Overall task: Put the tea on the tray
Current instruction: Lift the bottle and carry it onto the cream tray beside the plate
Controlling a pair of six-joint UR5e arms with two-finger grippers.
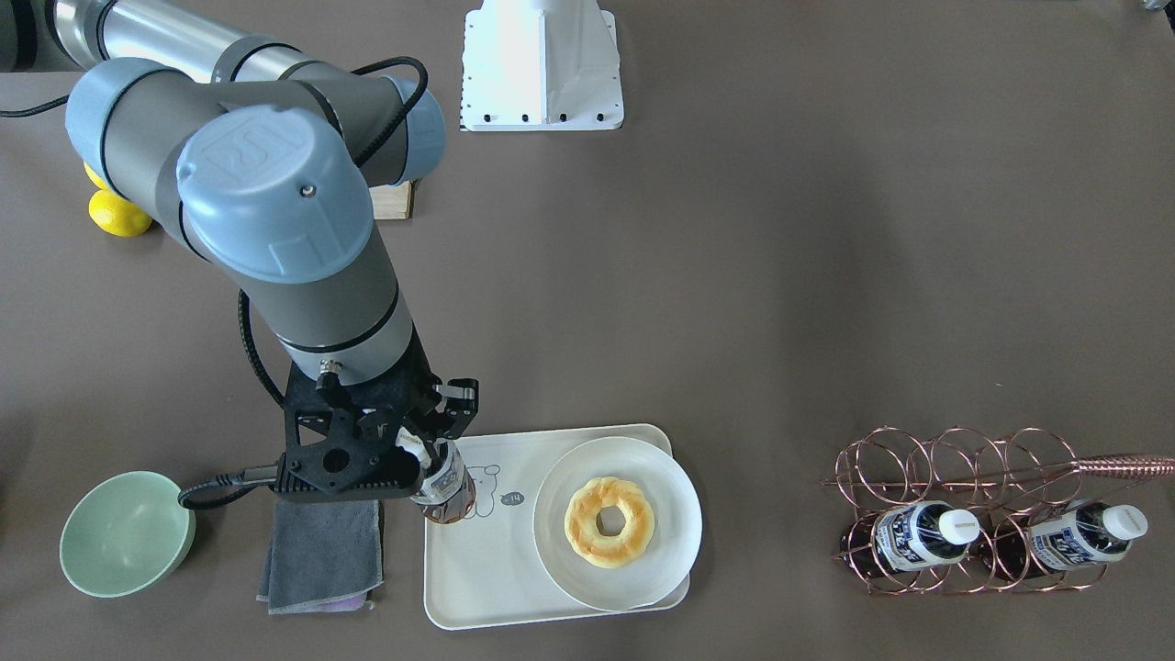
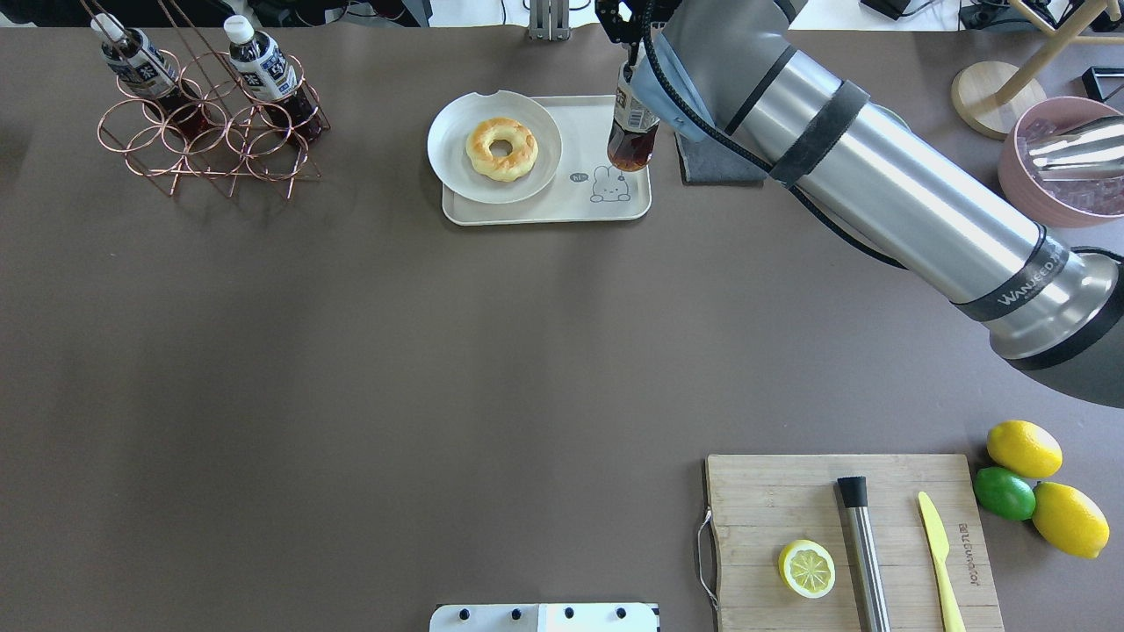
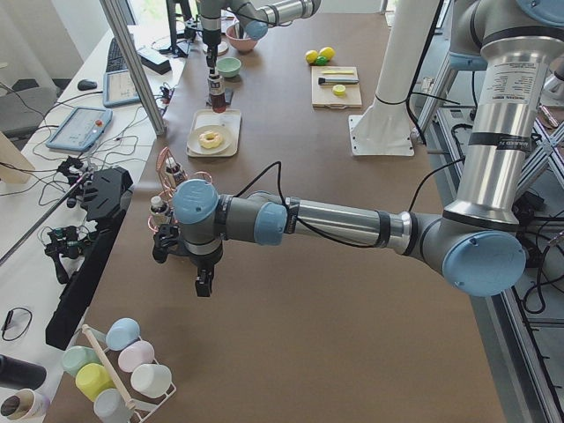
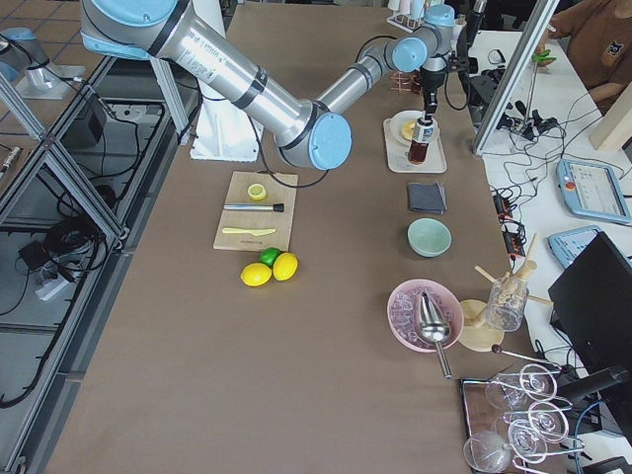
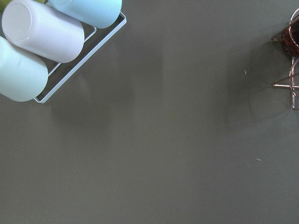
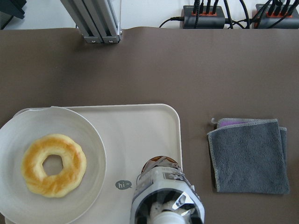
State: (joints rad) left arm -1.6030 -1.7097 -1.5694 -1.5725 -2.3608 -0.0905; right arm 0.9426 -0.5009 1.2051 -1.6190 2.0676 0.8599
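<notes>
The tea is a small clear bottle of red-brown liquid with a white-and-blue label. My right gripper is shut on its upper part and holds it upright over the right end of the cream tray, by the drawn bear. I cannot tell whether its base touches the tray. The bottle fills the bottom of the right wrist view, over the tray. My left gripper hangs over bare table near the wire rack; I cannot tell if it is open or shut.
A round white plate with a doughnut sits on the tray. Two alike bottles lie in a copper wire rack. A grey cloth and a green bowl lie beside the tray. A cutting board lies near the robot.
</notes>
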